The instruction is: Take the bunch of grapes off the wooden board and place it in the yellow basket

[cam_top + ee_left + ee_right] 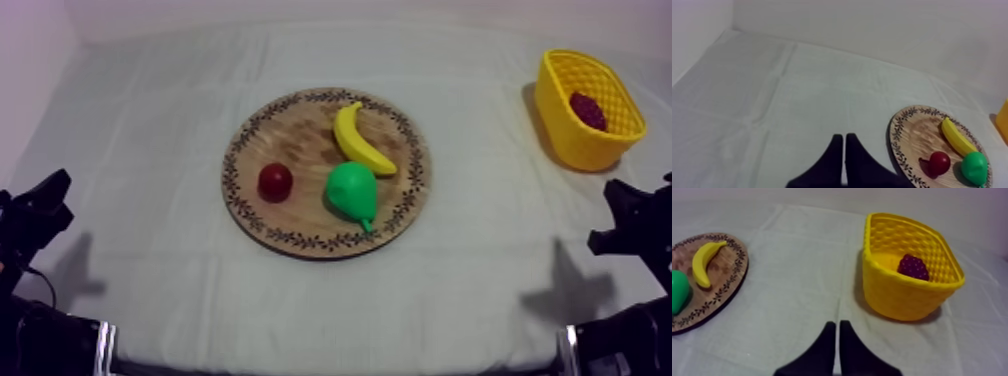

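Right wrist view is showing me the bunch of grapes (913, 266) inside the yellow basket (902, 295), beyond the closed, empty jaws of my right gripper (837, 324).

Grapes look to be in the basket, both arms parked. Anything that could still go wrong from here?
1. The yellow basket holding the bunch of grapes stands just ahead of the right gripper, which is shut; a careless forward move might shove or tip it.
2. The pear lies close to the rim of the wooden board; a bump could roll it off onto the cloth.
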